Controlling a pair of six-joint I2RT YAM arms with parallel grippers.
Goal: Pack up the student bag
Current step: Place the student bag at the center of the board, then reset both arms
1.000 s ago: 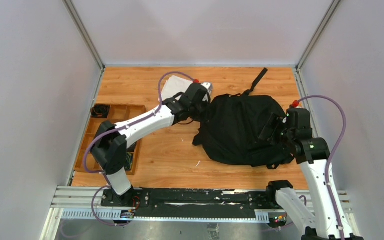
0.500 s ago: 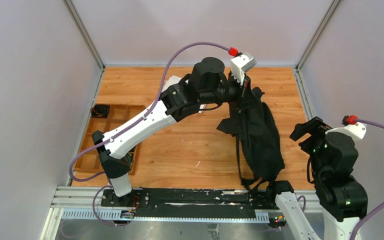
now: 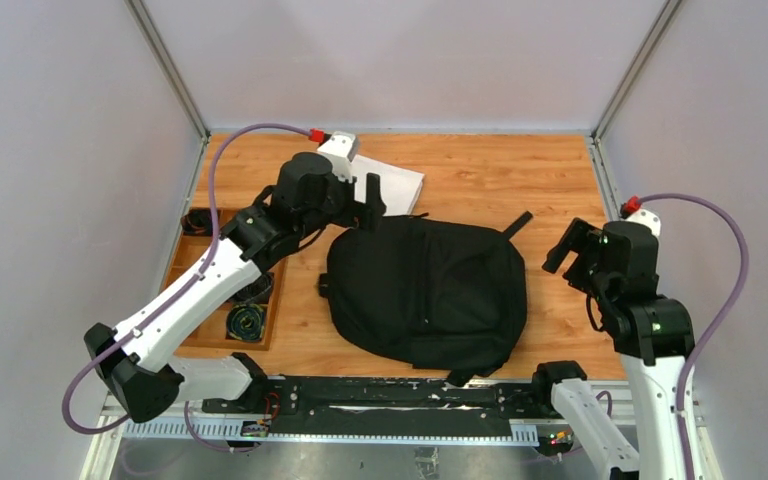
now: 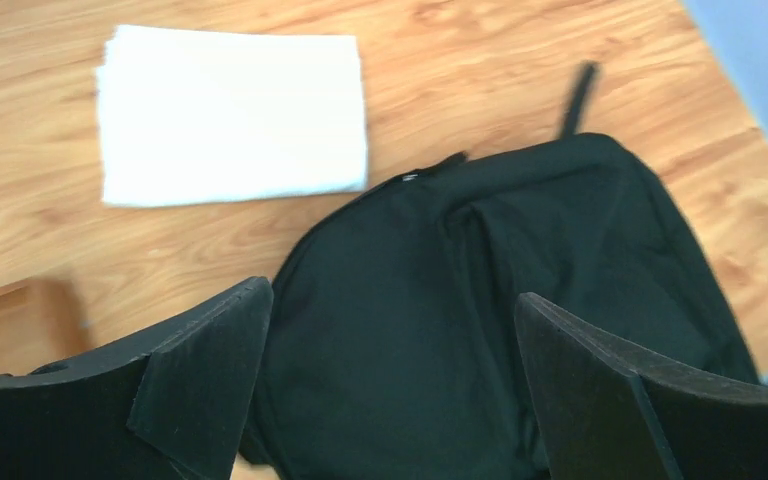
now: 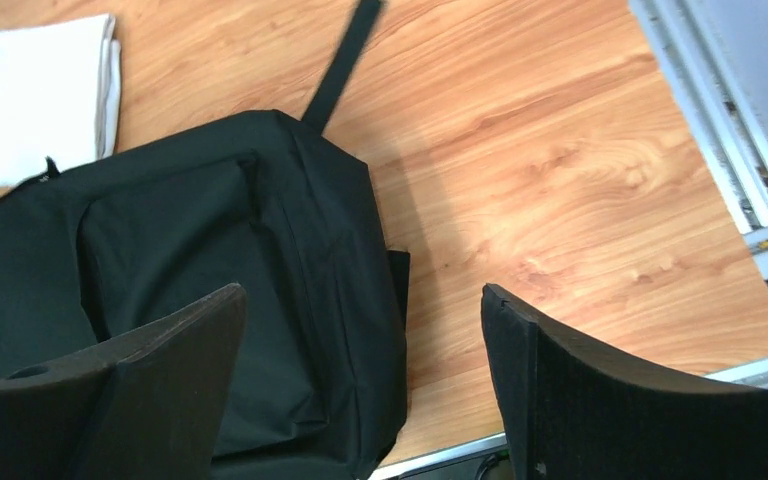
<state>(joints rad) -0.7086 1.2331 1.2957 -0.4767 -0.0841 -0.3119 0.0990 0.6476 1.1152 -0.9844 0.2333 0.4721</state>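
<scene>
Student bag [image 3: 425,295] lay flat on the wooden table [image 3: 550,180], near the middle and toward the near edge, between my two arms. It was soft black fabric, rounded at the left end, with seams and a zipper line curving around its panel. A black strap [image 3: 517,223] poked out from its far right corner onto the wood. My left gripper [image 4: 392,298] hung above its far left corner, fingers spread wide, holding nothing. My right gripper [image 5: 362,295] hovered off its right side, fingers likewise apart and empty. A folded white cloth [image 3: 390,185] lay just beyond the bag's far edge. A wooden compartment tray [image 3: 185,255] sat at the left.
</scene>
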